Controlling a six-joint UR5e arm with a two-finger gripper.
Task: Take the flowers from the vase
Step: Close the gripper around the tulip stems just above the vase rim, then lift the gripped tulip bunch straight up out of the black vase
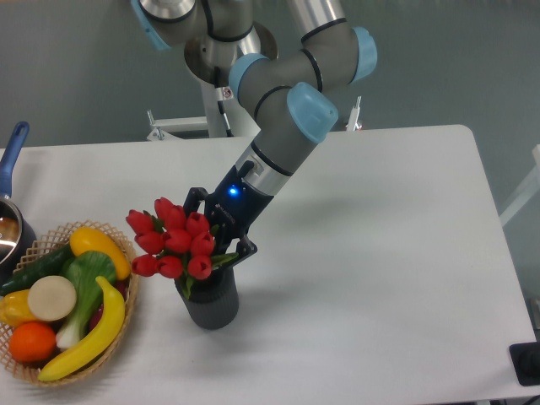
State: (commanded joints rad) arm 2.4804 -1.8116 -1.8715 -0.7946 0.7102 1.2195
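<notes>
The flowers (pixel 173 240), a bunch of red tulip buds with green leaves, stand in the dark grey ribbed vase (pixel 211 302) at the front left of the table. My gripper (pixel 221 224) reaches down from the upper right. Its two black fingers (pixel 243 249) flank the bunch just behind the buds, above the vase's mouth, and press in on it. The stems are hidden behind the buds and inside the vase. The bunch leans a little to the left.
A wicker basket (pixel 128 256) of fruit and vegetables sits directly left of the vase. A pot with a blue handle (pixel 12 153) is at the far left edge. A small black object (pixel 527 363) lies at the front right corner.
</notes>
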